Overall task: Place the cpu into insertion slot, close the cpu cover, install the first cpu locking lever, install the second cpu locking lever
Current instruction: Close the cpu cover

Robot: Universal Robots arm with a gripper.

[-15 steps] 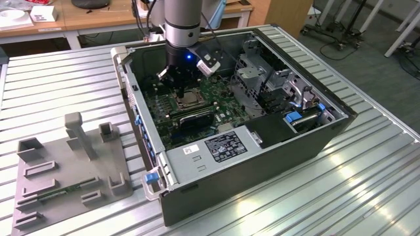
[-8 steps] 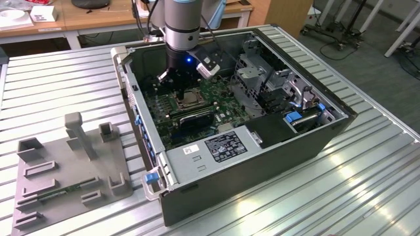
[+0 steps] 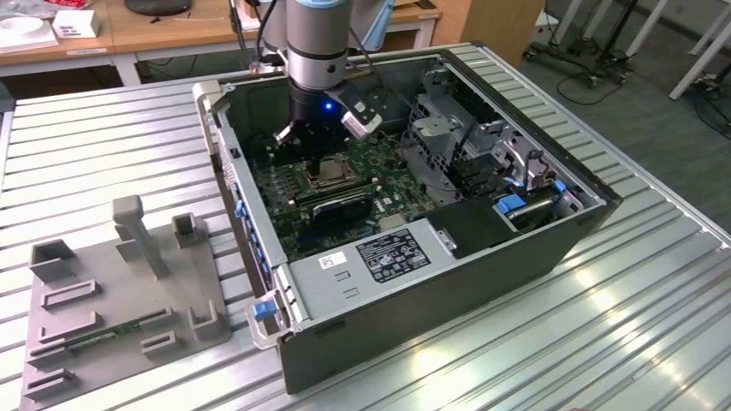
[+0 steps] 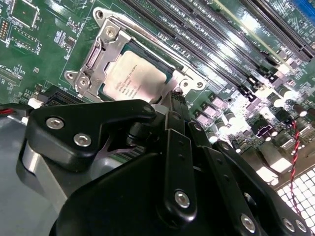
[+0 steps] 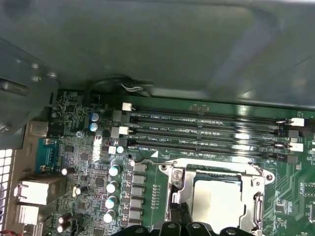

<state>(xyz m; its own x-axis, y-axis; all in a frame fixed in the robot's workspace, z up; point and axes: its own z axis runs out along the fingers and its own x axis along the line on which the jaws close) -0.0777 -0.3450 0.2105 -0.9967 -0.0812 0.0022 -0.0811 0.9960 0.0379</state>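
On the exterior view's left a grey fixture tray (image 3: pixel 126 317) lies on the slatted table (image 3: pixel 639 325). To its right stands the open computer case (image 3: pixel 457 291). Inside it, the cpu (image 4: pixel 133 78) sits in the insertion slot (image 5: pixel 216 176) on the green motherboard (image 4: pixel 39 44), with the cpu cover (image 4: pixel 96 54) down around it. The tool (image 5: pixel 178 212), fingers pressed together with nothing between them, is at the cover's edge. Long memory slots (image 4: pixel 221 39) run just beside the slot.

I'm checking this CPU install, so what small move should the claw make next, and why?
Likely ease the shut claw onto a locking lever beside the insertion slot: the cpu already lies in it, the cpu cover lies flat around it, and the claw hovers at the slot's edge.
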